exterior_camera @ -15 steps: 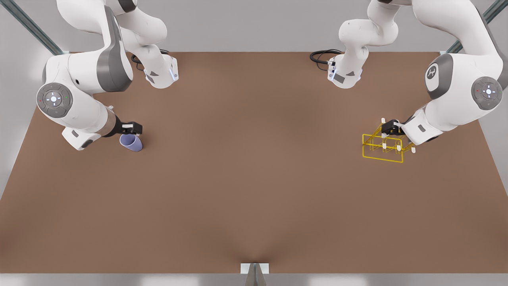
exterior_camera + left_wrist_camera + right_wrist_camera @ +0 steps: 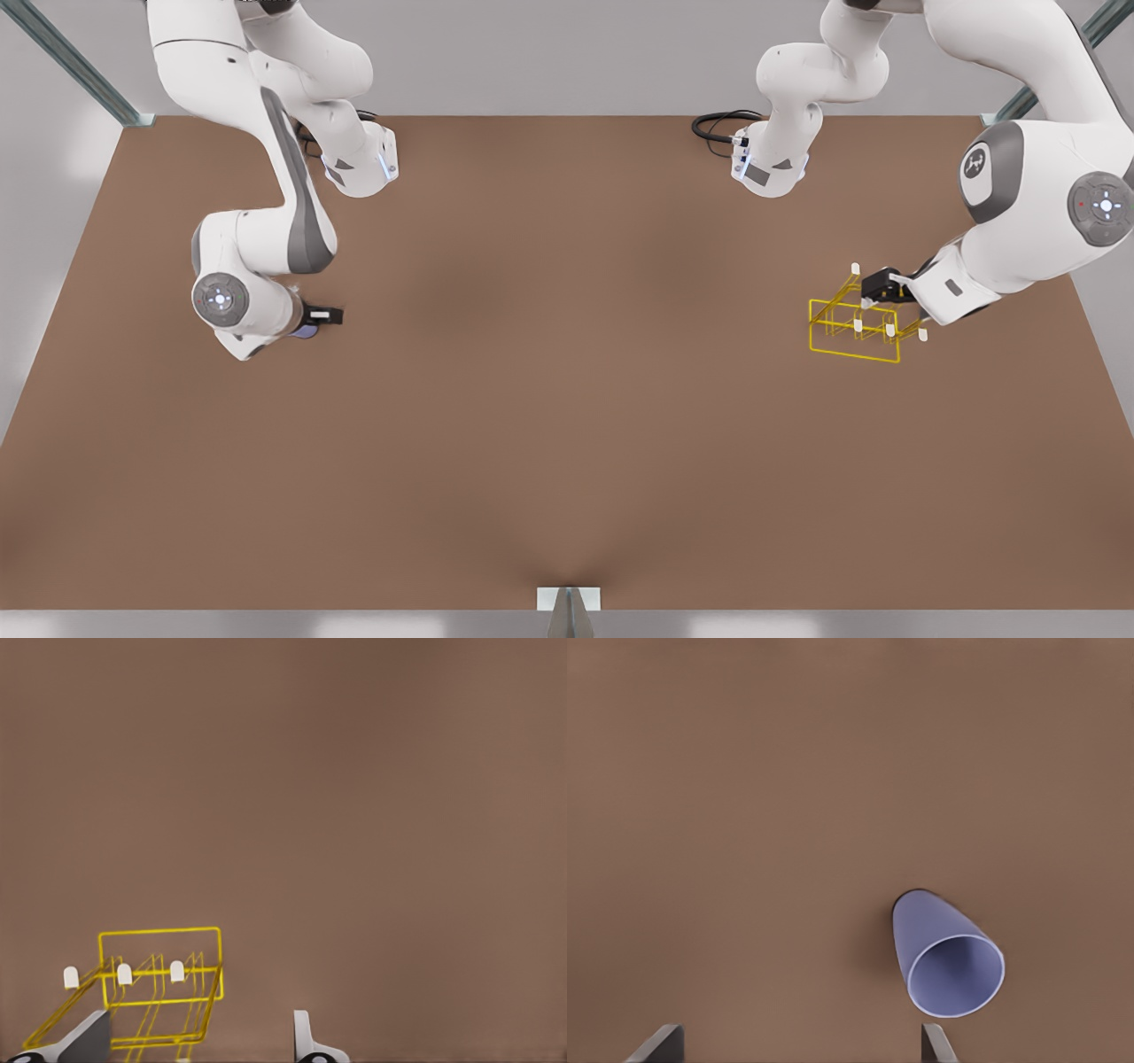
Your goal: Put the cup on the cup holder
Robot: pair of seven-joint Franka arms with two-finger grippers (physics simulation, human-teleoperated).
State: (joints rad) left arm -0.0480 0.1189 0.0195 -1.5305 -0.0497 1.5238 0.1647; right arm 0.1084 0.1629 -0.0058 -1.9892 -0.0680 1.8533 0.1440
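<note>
- Now, at the left of the front view, about mid-height, the right gripper (image 2: 321, 315) points down over the brown table (image 2: 567, 399), with its white arm (image 2: 257, 239) folded above it.
- Its fingers (image 2: 663, 1045) stand wide apart in the right wrist view and clasp nothing.
- Just beside that gripper, the cup (image 2: 306, 331) peeps out as a thin lavender sliver from under the wrist in the front view.
- Seen from the right wrist camera, the cup (image 2: 948, 961) rests on the table with its open mouth tipped toward the lens and its narrow base farther away; it sits close to one fingertip, outside the gap between the two and touching neither.
- Over at the right of the front view, also about mid-height, the left gripper (image 2: 877, 285) hangs at the far upper edge of the cup holder (image 2: 855, 332).
- Its fingers (image 2: 306, 1041) are spread apart in the left wrist view, with part of the yellow wire frame showing between them; whether either one touches the wire cannot be told.
- Standing upright on the table, the cup holder (image 2: 159, 979) shows its white-capped prongs (image 2: 124, 974), all bare.
- Cup and cup holder lie well apart, at opposite sides of the table.
</note>
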